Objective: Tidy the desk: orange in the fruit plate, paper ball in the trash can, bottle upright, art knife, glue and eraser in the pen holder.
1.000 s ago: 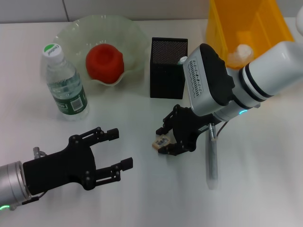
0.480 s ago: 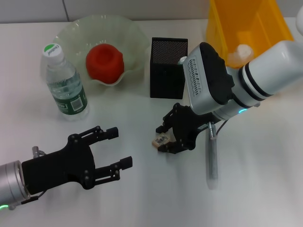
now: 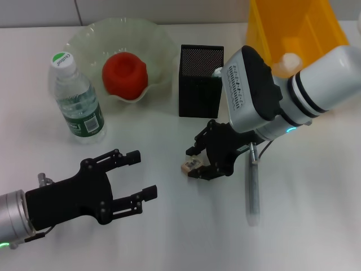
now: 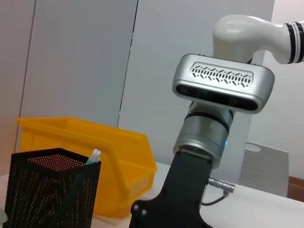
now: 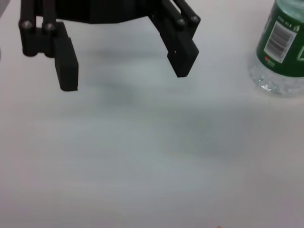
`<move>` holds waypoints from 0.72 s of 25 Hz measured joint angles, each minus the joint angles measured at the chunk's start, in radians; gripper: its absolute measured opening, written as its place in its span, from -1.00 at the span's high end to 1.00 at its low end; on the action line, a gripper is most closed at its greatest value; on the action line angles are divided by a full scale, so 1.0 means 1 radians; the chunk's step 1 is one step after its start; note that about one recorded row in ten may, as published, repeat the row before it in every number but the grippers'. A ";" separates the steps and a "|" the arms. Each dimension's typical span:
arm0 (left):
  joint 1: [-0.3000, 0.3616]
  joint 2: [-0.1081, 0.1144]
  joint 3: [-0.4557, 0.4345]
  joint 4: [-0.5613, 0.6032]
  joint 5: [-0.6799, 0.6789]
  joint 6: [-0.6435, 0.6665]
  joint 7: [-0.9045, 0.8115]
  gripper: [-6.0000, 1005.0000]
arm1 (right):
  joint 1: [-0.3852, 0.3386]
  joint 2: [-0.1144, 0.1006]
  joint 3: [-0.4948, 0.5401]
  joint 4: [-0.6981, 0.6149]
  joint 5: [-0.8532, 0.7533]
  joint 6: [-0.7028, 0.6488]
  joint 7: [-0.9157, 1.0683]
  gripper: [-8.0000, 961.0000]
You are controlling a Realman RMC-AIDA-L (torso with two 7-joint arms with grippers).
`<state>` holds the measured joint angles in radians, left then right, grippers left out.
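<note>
White desk point(image 3: 169, 237) fills the frame. At upper right stands the bin point(image 3: 299, 28), the holder point(image 3: 200, 90) at upper centre. Right gripper point(image 3: 194, 162) clenches the eraser point(image 3: 190, 164) at centre, probably to carry it there; left gripper point(image 3: 135, 178) waits released, lower left.

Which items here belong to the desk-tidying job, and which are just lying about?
Job:
orange in fruit plate
bottle, upright
eraser at right gripper
pen holder
trash can, paper ball inside

Lying about:
grey tube on table
</note>
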<state>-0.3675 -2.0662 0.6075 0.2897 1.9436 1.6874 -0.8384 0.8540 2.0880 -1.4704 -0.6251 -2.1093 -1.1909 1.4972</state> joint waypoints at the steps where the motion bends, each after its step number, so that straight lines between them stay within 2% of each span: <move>1: 0.000 0.000 0.000 0.000 0.000 0.000 0.000 -0.57 | -0.012 -0.002 0.001 -0.022 0.000 -0.004 0.007 0.08; 5: 0.001 0.000 0.000 0.000 0.000 0.000 0.000 -0.57 | -0.058 -0.004 0.018 -0.100 0.000 -0.049 0.023 0.08; 11: 0.001 0.000 0.000 0.002 0.000 0.000 -0.001 -0.57 | -0.107 -0.005 0.151 -0.161 0.006 -0.146 0.015 0.08; 13: -0.001 0.000 0.000 0.001 0.000 0.001 -0.001 -0.57 | -0.150 -0.005 0.204 -0.172 0.059 -0.173 -0.035 0.09; 15: -0.001 0.000 0.000 0.001 0.000 0.001 -0.002 -0.57 | -0.163 -0.005 0.214 -0.173 0.077 -0.177 -0.053 0.09; 18: -0.001 0.000 -0.001 0.000 -0.001 0.001 -0.003 -0.57 | -0.231 -0.005 0.257 -0.170 0.183 -0.187 -0.149 0.09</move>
<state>-0.3682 -2.0663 0.6064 0.2898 1.9429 1.6885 -0.8410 0.6226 2.0827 -1.2130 -0.7954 -1.9260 -1.3779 1.3484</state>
